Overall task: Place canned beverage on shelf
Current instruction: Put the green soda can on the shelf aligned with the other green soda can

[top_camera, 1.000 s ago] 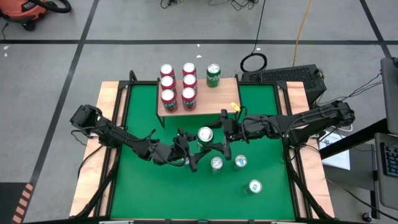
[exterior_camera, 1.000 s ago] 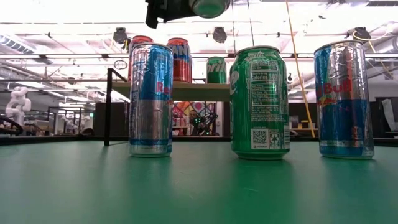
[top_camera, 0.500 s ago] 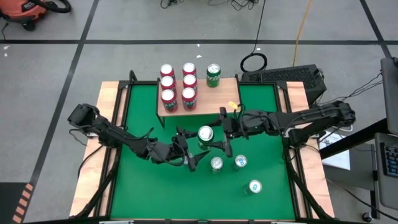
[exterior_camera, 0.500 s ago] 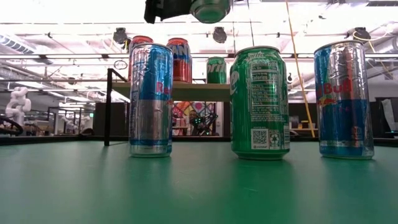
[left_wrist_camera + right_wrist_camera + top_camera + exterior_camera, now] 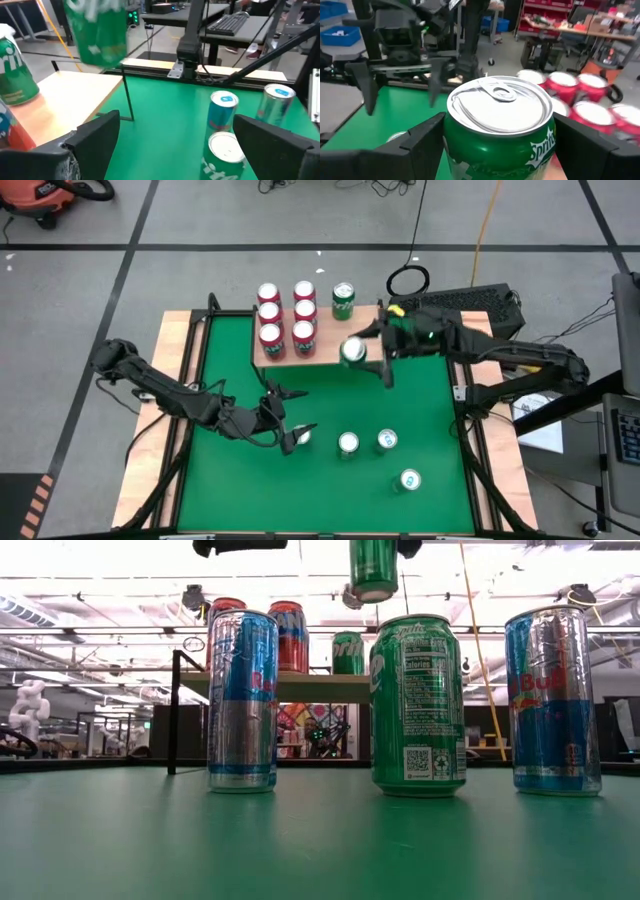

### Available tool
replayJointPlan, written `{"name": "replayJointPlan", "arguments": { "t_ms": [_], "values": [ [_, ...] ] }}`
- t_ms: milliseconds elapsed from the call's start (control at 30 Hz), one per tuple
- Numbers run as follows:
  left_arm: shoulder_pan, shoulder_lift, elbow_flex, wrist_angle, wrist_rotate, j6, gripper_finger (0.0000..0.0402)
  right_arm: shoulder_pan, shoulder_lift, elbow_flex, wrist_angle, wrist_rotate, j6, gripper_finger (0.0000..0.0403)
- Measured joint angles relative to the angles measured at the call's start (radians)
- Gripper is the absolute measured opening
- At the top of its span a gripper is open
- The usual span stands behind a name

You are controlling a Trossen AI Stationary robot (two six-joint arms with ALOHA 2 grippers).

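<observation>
The shelf (image 5: 330, 340), a light-wood board on thin black legs, stands at the table's far edge. It carries several red cans (image 5: 287, 315) and one green can (image 5: 343, 300). My right gripper (image 5: 358, 352) is shut on a green Sprite can (image 5: 497, 125). It holds that can in the air over the shelf's near right part (image 5: 75, 100). The held can also shows high up in the low view (image 5: 374, 568). My left gripper (image 5: 290, 415) hangs open over the table's middle left, with nothing between its fingers (image 5: 95, 135). My right gripper pinches the green can's side wall (image 5: 455, 145) between its two fingers, one on each side, below the top rim. The fingers come in level from the table's right. The can hangs upright, lid up, lifted clear of the shelf and table.
Three cans stand on the green table near its front right: a green one (image 5: 348, 443), a blue-silver one (image 5: 387, 440) and another (image 5: 410, 479). The shelf's right half (image 5: 360, 330) is bare apart from the green can. A keyboard (image 5: 460, 302) lies beyond the table's right side.
My right gripper has carried the green can from the table's middle toward the far edge and up, over the shelf's near right part. The can now hangs upright. My left gripper has drawn back from the can toward the table's left.
</observation>
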State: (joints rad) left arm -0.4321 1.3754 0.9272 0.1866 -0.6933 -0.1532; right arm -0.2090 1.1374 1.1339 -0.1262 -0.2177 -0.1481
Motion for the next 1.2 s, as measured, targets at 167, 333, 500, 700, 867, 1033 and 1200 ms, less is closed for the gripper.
{"name": "replayJointPlan", "arguments": {
  "t_ms": [167,333,500,700,867,1033,1200],
  "values": [
    [-0.002,-0.005,0.0,-0.05,-0.001,-0.052,0.0386,-0.149,-0.025,-0.006,-0.011,-0.176,-0.062,0.0304],
    [-0.001,0.004,0.0,-0.042,-0.004,-0.059,0.0386,-0.26,0.02,-0.059,0.095,-0.35,-0.062,0.0304],
    [0.0,0.003,0.0,-0.025,-0.022,-0.051,0.0386,-0.323,0.086,-0.098,0.205,-0.396,-0.044,0.0304],
    [0.015,0.003,0.0,-0.003,-0.028,-0.056,0.0386,-0.362,0.168,-0.107,0.294,-0.44,-0.015,0.0304],
    [0.024,0.003,0.0,-0.005,-0.03,-0.048,0.0386,-0.38,0.215,-0.107,0.318,-0.443,-0.017,0.0304],
    [0.025,0.003,0.0,-0.017,-0.03,-0.043,0.0386,-0.399,0.238,-0.107,0.342,-0.443,-0.051,0.0304],
    [0.026,0.003,0.0,-0.017,-0.029,-0.043,0.0386,-0.419,0.261,-0.107,0.364,-0.442,-0.063,0.0304]
  ]
}}
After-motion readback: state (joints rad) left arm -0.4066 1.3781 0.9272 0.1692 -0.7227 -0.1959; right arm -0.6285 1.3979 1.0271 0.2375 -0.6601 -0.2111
